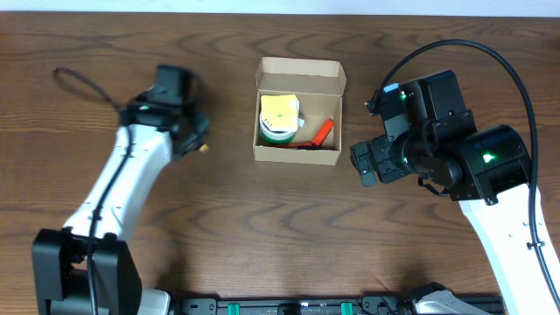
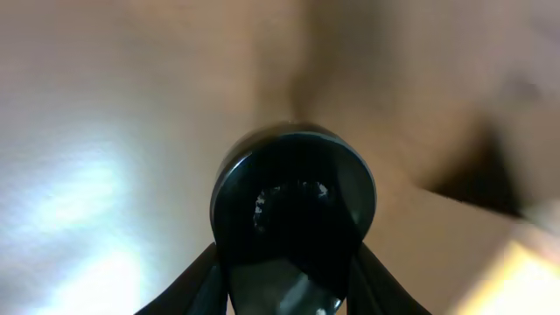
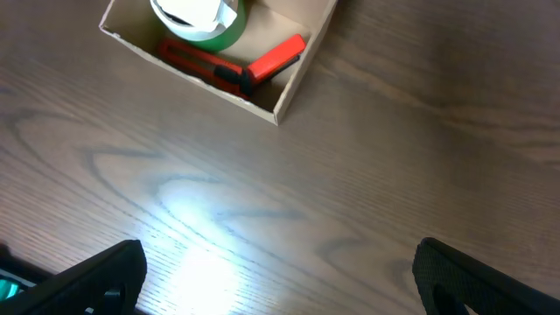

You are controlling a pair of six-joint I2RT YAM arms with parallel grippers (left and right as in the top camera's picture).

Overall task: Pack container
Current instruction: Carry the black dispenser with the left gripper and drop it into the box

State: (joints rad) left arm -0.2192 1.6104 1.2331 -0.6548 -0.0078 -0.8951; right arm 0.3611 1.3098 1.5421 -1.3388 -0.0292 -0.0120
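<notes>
Cardboard container (image 1: 297, 156) between claws | left claw (image 1: 197, 136) grips black round object (image 2: 293, 210) | right claw (image 3: 278, 271) wide, empty, near container

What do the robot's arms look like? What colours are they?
Both arms are long white tubes with chunky black joints. The left arm and the right arm each have small green lights glowing on the black parts. Thin black cables loop out from them. The right gripper has black fingers.
</notes>
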